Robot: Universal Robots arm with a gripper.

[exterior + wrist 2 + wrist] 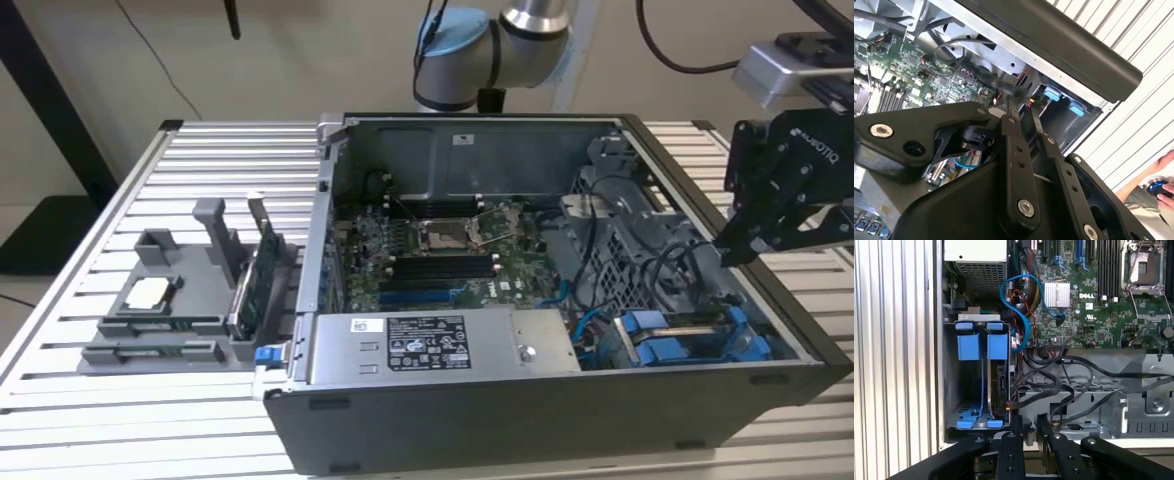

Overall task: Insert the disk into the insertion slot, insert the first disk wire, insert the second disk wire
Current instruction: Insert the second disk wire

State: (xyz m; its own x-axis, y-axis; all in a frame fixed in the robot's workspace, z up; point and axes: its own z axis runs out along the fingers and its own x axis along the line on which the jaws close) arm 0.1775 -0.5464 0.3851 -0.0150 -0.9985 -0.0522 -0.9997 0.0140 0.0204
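Robotics lab bench: slatted aluminium table (200,160), opened computer case (534,425), grey parts fixture (174,300), robot arm (497,45) behind.

In the exterior view the arm (534,20) is cut off by the top edge, and the gripper (737,250) hides part of the side wall of the computer case (534,425). In the first wrist view the insertion slot (950,390) is plain to see, and a blue disk caddy sits there. In the second wrist view the edge cuts a person's hand (1163,182).
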